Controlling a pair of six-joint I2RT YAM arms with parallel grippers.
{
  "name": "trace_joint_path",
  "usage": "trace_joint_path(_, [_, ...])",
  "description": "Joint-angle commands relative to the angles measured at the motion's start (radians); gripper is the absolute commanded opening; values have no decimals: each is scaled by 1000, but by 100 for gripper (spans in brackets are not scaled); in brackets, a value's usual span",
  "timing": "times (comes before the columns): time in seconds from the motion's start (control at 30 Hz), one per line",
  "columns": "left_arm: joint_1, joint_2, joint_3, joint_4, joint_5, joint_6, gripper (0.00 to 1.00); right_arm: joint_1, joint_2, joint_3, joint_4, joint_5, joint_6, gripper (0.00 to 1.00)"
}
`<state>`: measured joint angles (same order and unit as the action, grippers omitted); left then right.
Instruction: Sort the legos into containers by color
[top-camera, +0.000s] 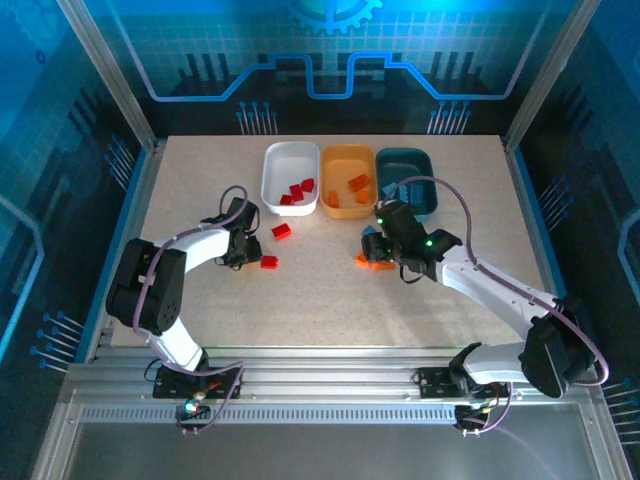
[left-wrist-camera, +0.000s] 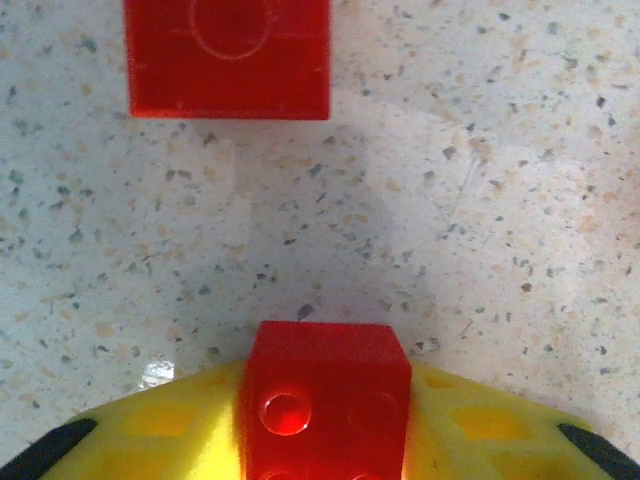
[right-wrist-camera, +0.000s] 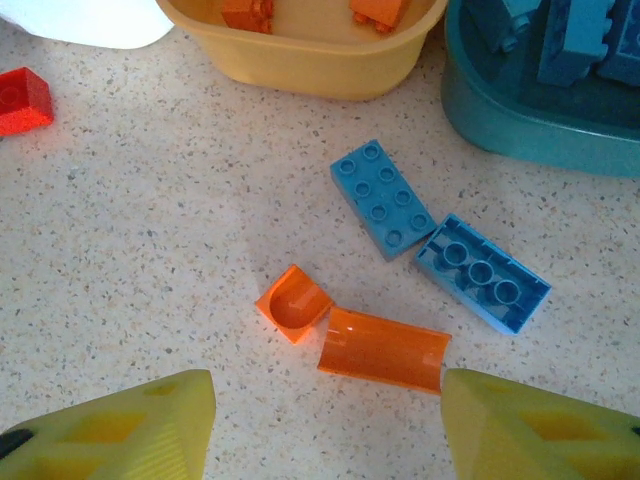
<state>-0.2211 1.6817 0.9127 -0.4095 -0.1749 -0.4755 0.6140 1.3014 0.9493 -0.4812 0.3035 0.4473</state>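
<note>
Left gripper (left-wrist-camera: 325, 380): clamped on red brick (left-wrist-camera: 325, 405), bottom centre of frame.
Second red brick (left-wrist-camera: 228, 58): loose, upper left, well apart.
Right gripper (right-wrist-camera: 325, 415): fingers apart at lower corners.
Orange curved piece (right-wrist-camera: 383, 349): just above their gap.
</note>
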Motion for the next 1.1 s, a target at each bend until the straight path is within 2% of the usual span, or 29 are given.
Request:
trace_joint_path(0.0, [-16, 11, 16, -55, 12, -12, 32, -3, -30, -17, -17, -1, 18, 62])
trace_joint_path(0.1, [-25, -7, 33, -70, 7, -9, 24, -2, -40, -24, -20, 8, 16, 62])
trace_joint_path(0.3, [-73, -68, 109, -139, -1, 1, 21, -3, -42, -40, -16, 11, 22, 62])
trace_joint_path(0.47, [-111, -42, 324, -200, 28, 28, 22, -8, -37, -64, 4, 13, 35, 62])
trace_joint_path(0.6, [-115, 87, 546, -240, 62, 64, 22, -25, -29, -102, 19, 14, 46, 62])
trace_joint_path(0.87, [-107, 467, 1004, -353, 98, 119, 25, -84, -52, -163, 11, -2, 55, 62])
trace_joint_path(1.07, [-72, 610, 1183, -393, 140, 101, 26, -158, -109, -196, -13, -4, 43, 65])
